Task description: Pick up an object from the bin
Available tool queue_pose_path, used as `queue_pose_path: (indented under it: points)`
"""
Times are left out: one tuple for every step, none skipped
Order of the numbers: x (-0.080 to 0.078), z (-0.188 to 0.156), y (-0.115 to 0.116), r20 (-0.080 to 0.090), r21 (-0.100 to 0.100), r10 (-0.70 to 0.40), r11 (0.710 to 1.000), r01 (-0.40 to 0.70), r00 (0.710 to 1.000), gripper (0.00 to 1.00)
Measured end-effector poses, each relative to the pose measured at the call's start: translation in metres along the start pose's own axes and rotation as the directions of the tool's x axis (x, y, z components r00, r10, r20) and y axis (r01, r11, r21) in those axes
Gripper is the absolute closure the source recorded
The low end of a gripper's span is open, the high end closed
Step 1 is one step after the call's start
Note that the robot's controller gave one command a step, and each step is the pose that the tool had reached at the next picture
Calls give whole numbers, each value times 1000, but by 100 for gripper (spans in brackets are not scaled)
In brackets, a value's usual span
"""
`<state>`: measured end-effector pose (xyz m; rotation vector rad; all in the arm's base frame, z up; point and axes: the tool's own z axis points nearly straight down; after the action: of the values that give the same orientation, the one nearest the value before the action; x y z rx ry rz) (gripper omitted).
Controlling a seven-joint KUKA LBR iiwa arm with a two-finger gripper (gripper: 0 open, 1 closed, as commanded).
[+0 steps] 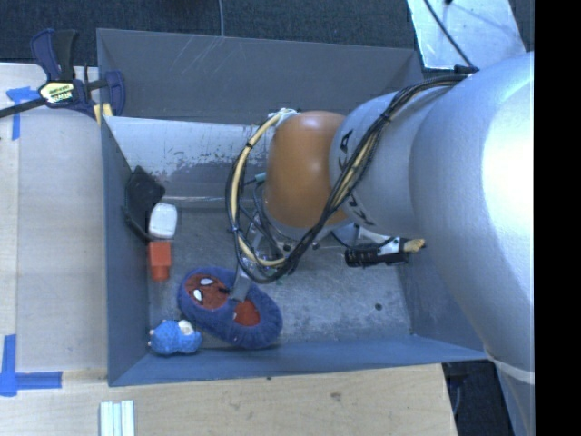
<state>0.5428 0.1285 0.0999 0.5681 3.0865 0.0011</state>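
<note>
In the grey bin (123,271) the tool (241,289) is down at a blue slipper (261,331) near the lower-left corner, its opening impossible to tell. Left of it lie a black object (141,193), a white block (163,218), an orange block (160,260)

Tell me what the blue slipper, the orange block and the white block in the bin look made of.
Blue slipper: soft fabric, likely plush; fuzzy matte nap. Orange block: rigid and matte with flat faces; plastic or painted wood, unclear which. White block: probably plastic; smooth, faintly shiny, rounded corners.
</note>
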Motion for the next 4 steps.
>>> queue_pose_path:
  points:
    - [3,29,-1,-14,6,112,994,-112,994,0]
    - [18,28,-8,-4,-2,341,940,-341,940,0]
    - [17,27,-9,-2,-2,344,939,-344,939,100]
    - [17,26,-9,-1,-1,342,940,-342,940,100]
